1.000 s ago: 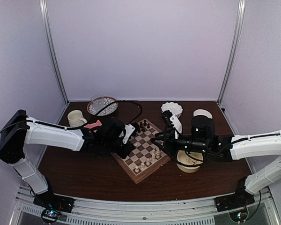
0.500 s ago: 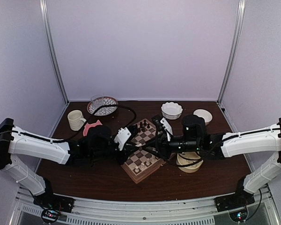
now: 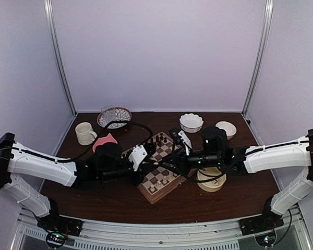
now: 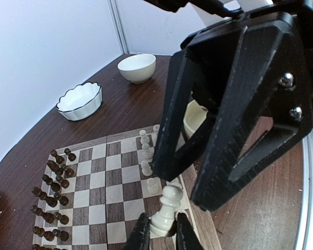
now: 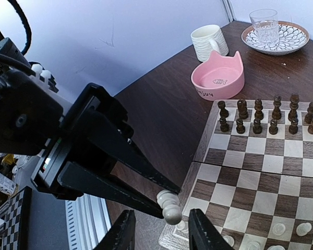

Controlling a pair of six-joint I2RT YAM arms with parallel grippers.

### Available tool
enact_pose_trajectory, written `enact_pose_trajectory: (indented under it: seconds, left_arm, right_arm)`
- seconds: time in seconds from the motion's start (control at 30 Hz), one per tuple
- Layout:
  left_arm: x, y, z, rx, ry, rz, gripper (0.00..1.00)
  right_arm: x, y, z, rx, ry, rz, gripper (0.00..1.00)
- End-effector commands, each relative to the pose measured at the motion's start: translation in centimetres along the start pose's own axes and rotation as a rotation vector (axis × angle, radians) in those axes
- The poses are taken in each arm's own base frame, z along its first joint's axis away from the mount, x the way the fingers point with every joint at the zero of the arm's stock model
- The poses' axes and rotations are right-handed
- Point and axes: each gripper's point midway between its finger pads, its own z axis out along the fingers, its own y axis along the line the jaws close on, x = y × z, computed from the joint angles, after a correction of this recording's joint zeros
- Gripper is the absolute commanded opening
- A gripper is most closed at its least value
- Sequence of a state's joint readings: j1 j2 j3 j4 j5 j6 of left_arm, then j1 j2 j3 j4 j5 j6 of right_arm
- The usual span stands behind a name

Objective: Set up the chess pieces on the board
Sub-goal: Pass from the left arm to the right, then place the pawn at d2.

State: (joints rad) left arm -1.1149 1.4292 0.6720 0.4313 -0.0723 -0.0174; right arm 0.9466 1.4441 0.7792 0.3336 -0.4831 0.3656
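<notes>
A cream chess piece [image 4: 164, 208] hangs over the board [image 4: 115, 192] at its edge, clamped in the left gripper [image 4: 159, 232]. The right gripper [image 5: 161, 232], jaws apart, has closed in on it within the last second: a handover looks near.

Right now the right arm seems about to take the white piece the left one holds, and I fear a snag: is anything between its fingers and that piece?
Nothing visible. The white piece, pinched by the left fingers, sits just ahead of the right fingers, in line with the open gap between them.
</notes>
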Motion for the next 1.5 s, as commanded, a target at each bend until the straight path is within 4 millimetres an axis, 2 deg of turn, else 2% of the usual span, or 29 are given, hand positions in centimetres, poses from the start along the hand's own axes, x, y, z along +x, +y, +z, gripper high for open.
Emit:
enact_pose_trajectory:
  seconds: [0.0, 0.33, 0.43, 0.53, 0.67, 0.83, 1.0, 1.07, 1.1, 1.23, 1.37, 1.47]
  left_arm:
    - [-1.8, 0.1, -0.5, -0.014, -0.071, 0.033, 0.13]
    - [-2.0, -0.2, -0.5, -0.006, -0.074, 0.038, 0.13]
    - [-1.9, -0.3, -0.4, -0.003, -0.072, 0.041, 0.13]
    - [-1.8, -0.3, -0.3, -0.003, -0.068, 0.040, 0.15]
    - [-1.7, 0.2, -0.1, -0.034, -0.060, 0.019, 0.36]
    - [-1.5, 1.2, -0.2, -0.086, -0.007, -0.027, 0.49]
    - [-1.7, 2.3, -2.2, -0.139, -0.033, -0.041, 0.64]
    - [-2.0, 2.7, -2.9, -0.158, -0.052, -0.039, 0.64]
    - [-2.0, 3.2, -3.2, -0.190, -0.050, -0.040, 0.63]
    - [-2.0, 5.9, -4.9, -0.347, -0.048, -0.058, 0.62]
    - [-2.0, 8.0, -6.7, -0.475, -0.068, -0.079, 0.61]
    - [-1.9, 9.1, -7.6, -0.546, -0.082, -0.097, 0.60]
  right_arm:
    - [-1.4, 0.5, 0.3, -0.033, -0.028, 0.000, 0.35]
    - [-1.1, 1.0, 0.8, -0.071, -0.010, 0.009, 0.25]
    - [-1.1, 1.0, 0.7, -0.073, -0.014, 0.008, 0.15]
    - [-1.3, 0.9, 0.5, -0.064, -0.021, 0.004, 0.10]
    - [-1.2, 0.4, 0.3, -0.024, -0.008, -0.009, 0.05]
    - [-1.3, -1.3, -0.1, 0.096, 0.036, -0.035, 0.03]
    - [-1.1, -3.5, -0.1, 0.237, 0.130, -0.060, 0.01]
    - [-0.5, -4.1, 0.5, 0.269, 0.222, -0.060, 0.01]
    - [0.8, -4.5, 0.8, 0.284, 0.301, -0.051, 0.00]
    - [1.3, -4.7, 1.5, 0.326, 0.413, -0.086, 0.00]
    - [2.7, -5.9, 1.9, 0.439, 0.564, -0.142, 0.01]
    - [2.8, -6.7, 2.3, 0.521, 0.641, -0.185, 0.00]
